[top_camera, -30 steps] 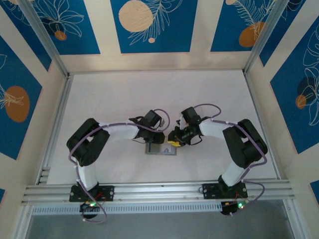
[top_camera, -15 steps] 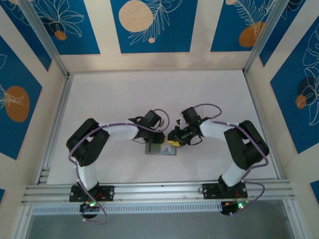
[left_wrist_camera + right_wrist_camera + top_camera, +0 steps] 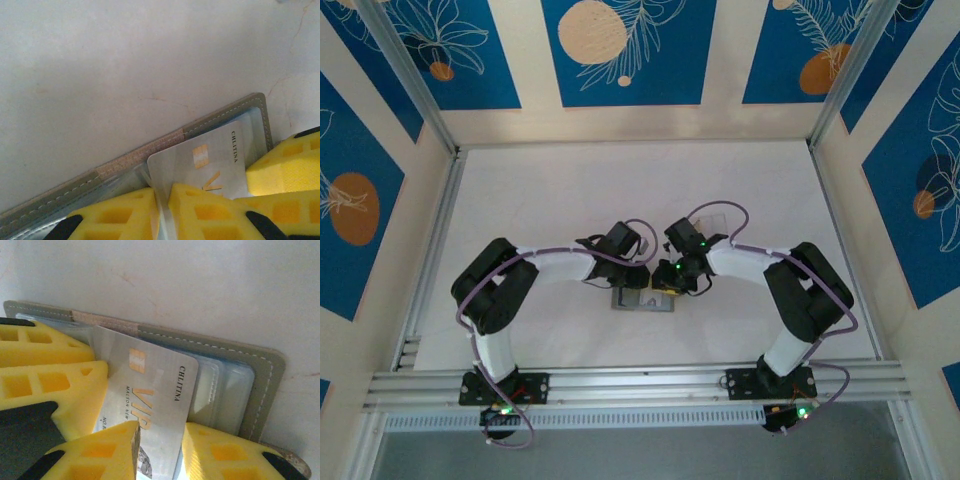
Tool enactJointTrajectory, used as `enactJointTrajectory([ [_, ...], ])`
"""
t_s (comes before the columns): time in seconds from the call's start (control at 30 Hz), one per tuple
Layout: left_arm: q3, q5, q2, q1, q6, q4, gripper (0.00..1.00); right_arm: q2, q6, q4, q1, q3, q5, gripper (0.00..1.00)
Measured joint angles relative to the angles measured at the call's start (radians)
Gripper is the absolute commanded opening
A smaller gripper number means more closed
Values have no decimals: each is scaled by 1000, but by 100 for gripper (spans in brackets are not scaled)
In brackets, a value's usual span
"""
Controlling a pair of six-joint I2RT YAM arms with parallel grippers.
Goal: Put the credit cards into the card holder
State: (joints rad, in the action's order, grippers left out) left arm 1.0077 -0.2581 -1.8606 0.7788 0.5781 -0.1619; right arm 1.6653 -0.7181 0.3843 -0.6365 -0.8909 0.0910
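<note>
We find the card holder point(image 3: 643, 299) lying open on the tabletop point(image 3: 570, 200), near the front middle, with both claws meeting over it. The left claw point(image 3: 636, 279) comes in from the left and the right claw point(image 3: 666, 287) from the right, just beside each other.

In the right wrist view, the right claw point(image 3: 162, 426) has its yellow fingers point(image 3: 220, 452) apart. A silver card point(image 3: 150, 390) lies slantwise under the gap, on the holder's clear pockets. We cannot tell whether its leading edge has slid under a sleeve. The left claw point(image 3: 102, 361) sits at the card's left edge, its fingers drawn together to a thin slit.

In the left wrist view, the card's point(image 3: 210, 160) edge runs into the slit of the left claw point(image 3: 162, 192). We cannot tell whether anything is pinched there. One right-claw finger point(image 3: 285, 160) stands against the card's other edge.

The stitched rim of the holder point(image 3: 150, 150) borders bare tabletop point(image 3: 125, 65) on the far side. Its rounded corner point(image 3: 260, 385) also has free surface point(image 3: 200, 285) beyond it, and the side rails are well apart.

From above the holder is a small grey patch half under the claws. The wrist views add the card's gold chip and the lettering CHLITINA and VIP.
</note>
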Motion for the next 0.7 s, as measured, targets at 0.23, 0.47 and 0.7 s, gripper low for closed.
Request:
enactJointTrajectory([
  [0.23, -8, -8, 1, -5, 6, 13, 18, 30, 12, 87, -47, -65, -101, 30],
  [0.47, -11, -8, 1, -6, 7, 14, 18, 34, 12, 105, -48, -76, -110, 32],
  [0.7, -14, -13, 1, -8, 7, 21, 18, 34, 11, 111, -48, -78, -114, 32],
])
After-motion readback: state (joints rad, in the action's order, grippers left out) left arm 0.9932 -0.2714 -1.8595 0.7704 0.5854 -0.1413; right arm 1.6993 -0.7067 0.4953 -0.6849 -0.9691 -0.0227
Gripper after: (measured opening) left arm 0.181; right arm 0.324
